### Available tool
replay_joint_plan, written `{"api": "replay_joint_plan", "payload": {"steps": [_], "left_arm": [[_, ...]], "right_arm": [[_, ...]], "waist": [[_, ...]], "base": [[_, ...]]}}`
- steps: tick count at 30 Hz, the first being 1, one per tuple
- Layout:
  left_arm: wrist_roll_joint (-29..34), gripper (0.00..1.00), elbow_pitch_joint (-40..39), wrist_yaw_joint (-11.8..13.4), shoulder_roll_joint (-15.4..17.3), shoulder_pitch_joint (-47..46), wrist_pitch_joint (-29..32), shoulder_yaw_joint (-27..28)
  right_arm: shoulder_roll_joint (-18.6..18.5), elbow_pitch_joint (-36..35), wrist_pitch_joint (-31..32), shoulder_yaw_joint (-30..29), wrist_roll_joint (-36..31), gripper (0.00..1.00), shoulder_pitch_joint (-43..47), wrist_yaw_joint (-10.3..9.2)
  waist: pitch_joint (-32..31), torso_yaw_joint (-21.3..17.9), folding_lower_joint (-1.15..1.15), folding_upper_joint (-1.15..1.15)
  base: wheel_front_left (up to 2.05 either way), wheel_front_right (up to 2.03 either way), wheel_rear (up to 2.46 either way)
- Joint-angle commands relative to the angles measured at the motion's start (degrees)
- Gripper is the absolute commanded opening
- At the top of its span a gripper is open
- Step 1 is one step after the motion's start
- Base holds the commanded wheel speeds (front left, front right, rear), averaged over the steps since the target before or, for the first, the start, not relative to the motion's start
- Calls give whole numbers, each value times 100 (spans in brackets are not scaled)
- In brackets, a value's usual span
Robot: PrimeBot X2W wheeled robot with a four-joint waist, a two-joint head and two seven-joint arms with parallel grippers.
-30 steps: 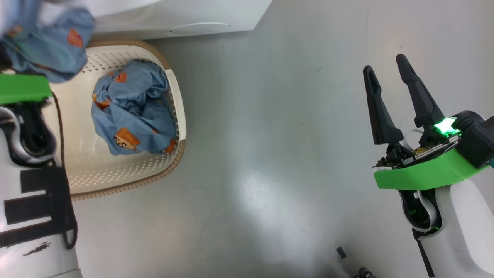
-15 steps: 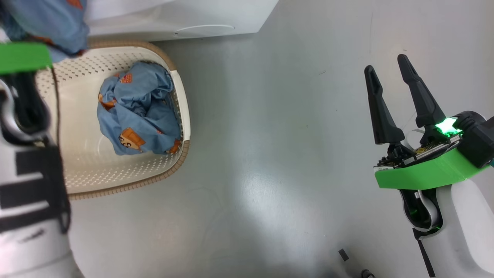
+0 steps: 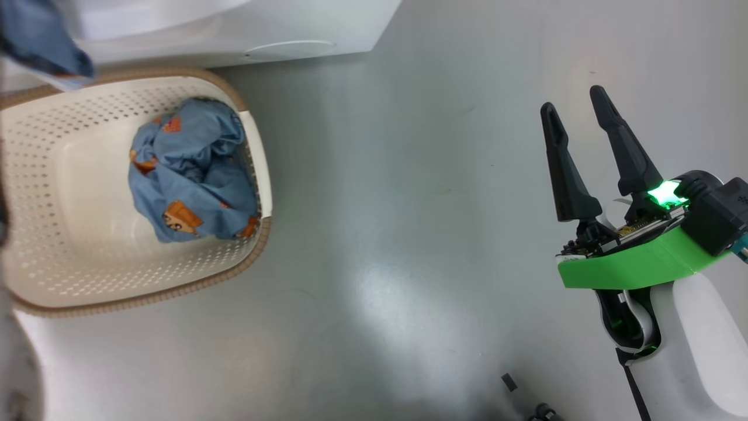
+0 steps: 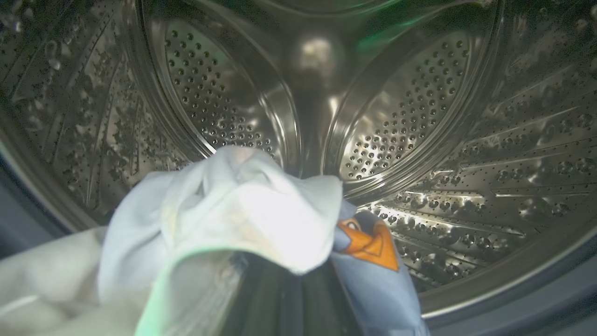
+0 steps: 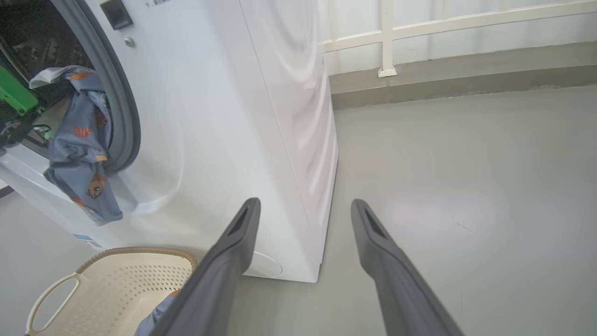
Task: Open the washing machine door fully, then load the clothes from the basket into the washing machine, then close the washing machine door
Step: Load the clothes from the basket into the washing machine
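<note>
Left gripper (image 4: 284,298), clamped on one blue printed garment (image 4: 224,210), hangs inside the open washing machine (image 5: 210,116) at its drum (image 4: 419,116); a second garment (image 3: 187,175) lies in the basket (image 3: 35,280), the right gripper (image 3: 572,99) is spread empty, and door closing remains.

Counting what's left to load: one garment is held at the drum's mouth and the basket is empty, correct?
Not quite. The basket is not empty: a blue garment with orange prints lies in it, as the head view shows. The rest holds: the held garment is at the mouth of the drum.
</note>
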Motion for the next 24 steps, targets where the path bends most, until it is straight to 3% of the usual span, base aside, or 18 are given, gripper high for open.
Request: {"api": "replay_joint_plan", "payload": {"steps": [1,8,12,15,16,17,18,24], "left_arm": [[92,0,-25,-10,327,-212,-29,13],[578,0,-118,-10,634,-1050,-29,-140],[806,0,-490,-10,628,-1143,-29,137],[905,0,-172,-10,563,-1001,-29,87],[918,37,60,-10,558,-962,-29,79],[940,85,208,-10,563,-965,-29,49],[934,100,308,-10,567,-981,-29,75],[929,100,799,-10,548,-1057,-29,98]], "right_arm": [[26,-110,-27,126,57,100,221,57],[61,-88,-27,215,70,100,195,57],[93,-88,-27,252,70,100,146,57],[107,-73,-27,263,72,100,150,57],[108,-65,-27,270,72,100,161,57],[108,-60,-27,276,75,100,171,57],[109,-58,-27,282,78,100,175,57],[98,-55,-27,279,81,100,183,57]], "waist": [[0,-70,0,0],[47,-254,0,0],[97,-316,0,0],[88,-330,0,0],[76,-331,0,0],[72,-333,0,0],[72,-335,0,0],[52,-319,0,0]], "base": [[0,0,0],[0,0,0],[0,0,0],[0,0,0],[0,0,0],[0,0,0],[0,0,0],[0,0,0]]}}
